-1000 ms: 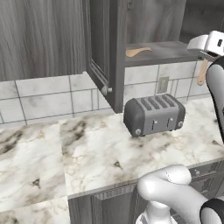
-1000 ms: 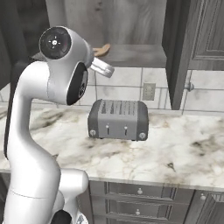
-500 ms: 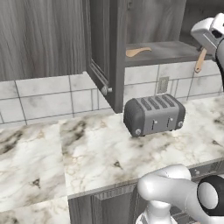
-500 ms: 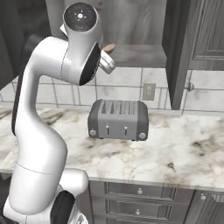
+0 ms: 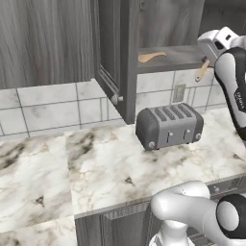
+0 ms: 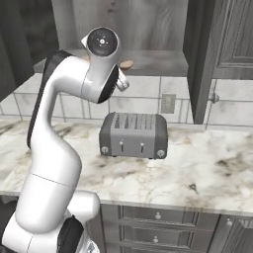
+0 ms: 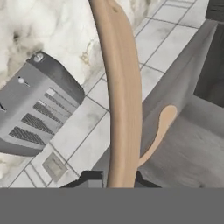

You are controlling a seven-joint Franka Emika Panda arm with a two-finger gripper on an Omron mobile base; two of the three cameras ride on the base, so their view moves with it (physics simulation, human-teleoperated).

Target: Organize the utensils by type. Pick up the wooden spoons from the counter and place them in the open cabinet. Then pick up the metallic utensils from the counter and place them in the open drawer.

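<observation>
Hand view: one wooden spoon (image 7: 121, 92), pale tan, runs up the middle of the picture from between the two dark fingertips (image 7: 89, 179); the gripper (image 7: 117, 180) is closed on its lower end. A second wooden spoon (image 7: 158, 130) lies beyond it on the grey floor of the open cabinet (image 7: 192, 148), bowl end toward the cabinet's front edge. Dark grey toaster (image 7: 35, 109), four slots, appears at left on the counter (image 7: 52, 22); white tiled wall between toaster and cabinet.

Left base view: the gripper (image 5: 207, 63) is at the upper right, at the front edge of the open cabinet's (image 5: 178, 55) bottom shelf. The held wooden spoon (image 5: 202, 70) hangs tilted below it, in front of the shelf edge and above the tiles. The other wooden spoon (image 5: 151, 57) rests on the shelf, well to the left of the held one. The cabinet door (image 5: 111, 53) stands open, edge toward the camera. The toaster (image 5: 168, 126) sits on the marbled counter (image 5: 91, 168) under the shelf, near the wall.

Right base view: the bowl of a wooden spoon (image 6: 126, 64) shows beside the arm's upper joint, at shelf level of the open cabinet (image 6: 158, 62). The toaster (image 6: 133, 134) stands on the counter (image 6: 207, 168) below. Drawer fronts (image 6: 158, 215) with small knobs sit beneath the counter edge; whether any is open cannot be told.
</observation>
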